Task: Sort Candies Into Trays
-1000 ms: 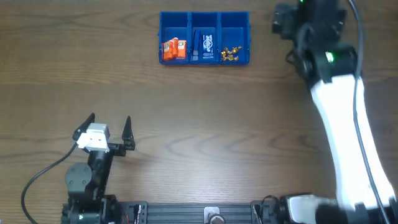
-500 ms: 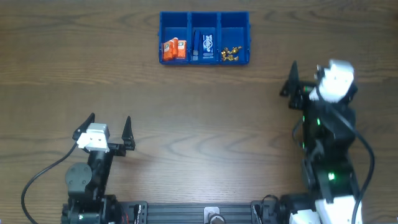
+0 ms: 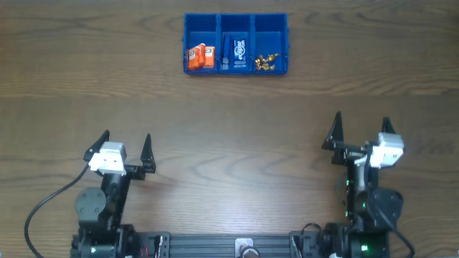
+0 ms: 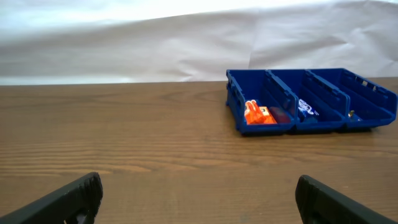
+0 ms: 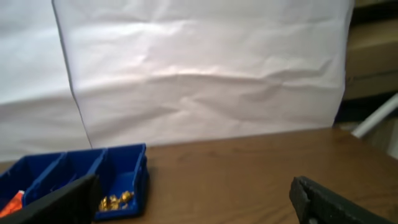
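A blue tray (image 3: 236,18) with three compartments stands at the far middle of the table. Orange candies (image 3: 200,57) lie in its left compartment, blue-wrapped candies (image 3: 235,51) in the middle one, gold candies (image 3: 265,63) in the right one. The tray (image 4: 339,93) also appears in the left wrist view with the orange candies (image 4: 258,114), and the tray (image 5: 124,163) in the right wrist view with the gold candies (image 5: 115,200). My left gripper (image 3: 126,147) rests open and empty near the front left. My right gripper (image 3: 361,130) is still moving, open and empty, near the front right.
A white backdrop (image 5: 205,68) hangs behind the far table edge. The wooden table (image 3: 237,129) stretches bare between the grippers and the tray.
My right arm is pulling back from the far right beside the tray down toward its resting spot at the front right. The left arm has stayed still.
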Tool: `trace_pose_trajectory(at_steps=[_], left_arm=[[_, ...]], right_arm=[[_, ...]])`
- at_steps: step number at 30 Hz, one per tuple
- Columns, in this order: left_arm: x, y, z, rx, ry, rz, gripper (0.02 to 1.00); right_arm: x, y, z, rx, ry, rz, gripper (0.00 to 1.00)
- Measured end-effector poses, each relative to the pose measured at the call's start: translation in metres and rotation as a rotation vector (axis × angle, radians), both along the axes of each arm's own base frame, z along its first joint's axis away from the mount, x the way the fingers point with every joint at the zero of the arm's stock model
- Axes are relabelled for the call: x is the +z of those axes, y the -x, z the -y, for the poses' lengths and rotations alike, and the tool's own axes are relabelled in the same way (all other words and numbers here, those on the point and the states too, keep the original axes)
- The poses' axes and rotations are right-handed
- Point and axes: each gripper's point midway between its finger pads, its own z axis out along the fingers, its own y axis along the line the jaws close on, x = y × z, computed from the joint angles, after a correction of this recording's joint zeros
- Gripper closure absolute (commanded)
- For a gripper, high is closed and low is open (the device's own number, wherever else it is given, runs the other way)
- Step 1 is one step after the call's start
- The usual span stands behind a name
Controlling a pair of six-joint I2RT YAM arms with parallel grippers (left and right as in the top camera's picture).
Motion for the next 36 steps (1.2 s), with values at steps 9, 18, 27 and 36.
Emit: trace_pose_trajectory(at_steps=[9, 18, 27, 36], left_arm=[[0.000, 0.000, 0.000, 0.000, 0.000, 0.000, 0.020], [0.000, 0.000, 0.000, 0.000, 0.000, 0.000, 0.020], [0.000, 0.000, 0.000, 0.000, 0.000, 0.000, 0.020], [0.000, 0.000, 0.000, 0.000, 0.000, 0.000, 0.020]], right_arm=[[-0.036, 0.003, -0.002, 0.010, 0.001, 0.016, 0.001], [-0.093, 0.000, -0.003, 0.016, -0.003, -0.171, 0.001], [-0.092, 0.001, 0.010, -0.034, -0.007, -0.168, 0.001], [-0.092, 0.002, 0.014, -0.051, -0.008, -0.168, 0.001]])
